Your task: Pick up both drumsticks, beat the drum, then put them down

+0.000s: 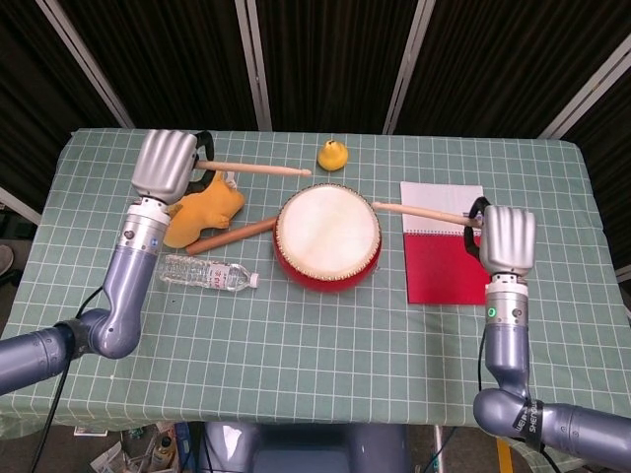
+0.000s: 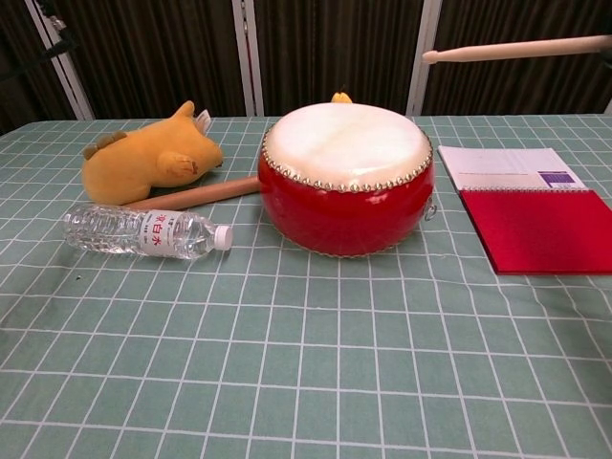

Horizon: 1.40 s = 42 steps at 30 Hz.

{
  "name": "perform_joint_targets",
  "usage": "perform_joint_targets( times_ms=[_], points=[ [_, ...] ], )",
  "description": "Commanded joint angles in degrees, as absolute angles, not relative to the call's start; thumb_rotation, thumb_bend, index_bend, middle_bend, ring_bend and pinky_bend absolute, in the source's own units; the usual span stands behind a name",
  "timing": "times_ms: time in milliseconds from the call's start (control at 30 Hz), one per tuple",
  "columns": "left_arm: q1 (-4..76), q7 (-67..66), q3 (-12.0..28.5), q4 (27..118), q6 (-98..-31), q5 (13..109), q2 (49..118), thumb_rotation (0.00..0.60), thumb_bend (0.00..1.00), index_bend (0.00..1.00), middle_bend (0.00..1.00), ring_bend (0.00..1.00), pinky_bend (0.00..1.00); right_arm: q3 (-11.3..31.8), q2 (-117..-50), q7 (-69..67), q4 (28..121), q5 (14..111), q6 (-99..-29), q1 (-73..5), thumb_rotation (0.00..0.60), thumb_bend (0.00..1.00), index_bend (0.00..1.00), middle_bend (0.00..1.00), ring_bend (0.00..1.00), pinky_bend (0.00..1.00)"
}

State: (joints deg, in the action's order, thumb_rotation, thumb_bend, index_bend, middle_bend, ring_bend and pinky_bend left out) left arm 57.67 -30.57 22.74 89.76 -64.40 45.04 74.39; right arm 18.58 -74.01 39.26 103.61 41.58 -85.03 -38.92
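The red drum (image 1: 328, 236) (image 2: 346, 178) with a white skin sits mid-table. My left hand (image 1: 166, 163) is raised left of the drum and grips a wooden drumstick (image 1: 258, 168) that points right, its tip above the drum's far left edge. My right hand (image 1: 506, 239) is raised over the red notebook and holds the other drumstick (image 1: 422, 211) (image 2: 516, 48), whose tip hangs in the air just right of the drum's rim. Neither stick touches the skin. The chest view shows only the right stick, high at the top right; both hands are out of that frame.
A yellow plush animal (image 1: 204, 207) (image 2: 146, 156) and a thick wooden rod (image 1: 233, 235) (image 2: 191, 195) lie left of the drum. A water bottle (image 1: 207, 272) (image 2: 145, 232) lies in front of them. A small yellow duck (image 1: 333, 155) sits behind the drum. A red and white notebook (image 1: 444, 241) (image 2: 531, 207) lies to the right.
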Motion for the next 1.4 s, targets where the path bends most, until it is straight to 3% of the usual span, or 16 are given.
perform_joint_targets(
  times_ms=[33,400,500,633,733,833,1100,1267,1400],
  points=[
    [59.84,-33.96,22.41,89.42,-64.60,43.41,76.98,0.600,0.53,0.80,1.00,1.00,1.00,18.37,-72.39,37.10,103.55,41.71,-83.98,-37.38,0.600,0.63,1.00,1.00,1.00,1.00],
    [65.02,-40.47,19.57,79.50,-62.26,38.16,88.91,0.600,0.53,0.80,1.00,1.00,1.00,18.45,-68.50,29.79,99.62,41.14,-77.94,-33.96,0.600,0.63,1.00,1.00,1.00,1.00],
    [66.57,-46.14,15.33,74.89,-57.83,36.28,91.48,0.600,0.53,0.80,1.00,1.00,1.00,18.20,-68.23,28.26,97.84,40.58,-76.31,-33.18,0.600,0.63,1.00,1.00,1.00,1.00],
    [70.53,-63.87,8.32,74.08,-51.41,24.68,89.93,0.600,0.53,0.80,1.00,1.00,1.00,17.93,-67.88,27.07,96.40,40.22,-74.80,-32.50,0.600,0.63,1.00,1.00,1.00,1.00],
    [71.28,-64.26,9.84,74.81,-52.42,21.15,90.04,0.600,0.53,0.80,1.00,1.00,1.00,17.91,-67.72,26.50,96.03,40.20,-74.41,-32.19,0.600,0.63,1.00,1.00,1.00,1.00],
    [70.62,-59.35,12.58,75.85,-55.09,24.79,89.48,0.600,0.53,0.80,1.00,1.00,1.00,17.89,-67.62,26.06,96.12,40.71,-74.61,-31.84,0.600,0.63,1.00,1.00,1.00,1.00],
    [65.91,-47.56,18.24,89.75,-62.93,33.58,81.52,0.600,0.53,0.80,1.00,1.00,1.00,17.44,-66.34,25.72,100.49,43.65,-77.54,-30.15,0.600,0.63,1.00,1.00,1.00,1.00],
    [61.45,-45.63,18.31,103.07,-67.41,32.80,75.04,0.600,0.53,0.80,1.00,1.00,1.00,15.50,-64.11,24.06,105.05,47.41,-78.77,-27.59,0.600,0.63,1.00,1.00,1.00,1.00],
    [57.55,-44.77,16.58,113.38,-70.27,30.47,70.33,0.600,0.53,0.79,1.00,1.00,1.00,11.26,-61.05,21.87,108.06,52.90,-77.22,-24.68,0.600,0.63,1.00,1.00,1.00,1.00]
  ],
)
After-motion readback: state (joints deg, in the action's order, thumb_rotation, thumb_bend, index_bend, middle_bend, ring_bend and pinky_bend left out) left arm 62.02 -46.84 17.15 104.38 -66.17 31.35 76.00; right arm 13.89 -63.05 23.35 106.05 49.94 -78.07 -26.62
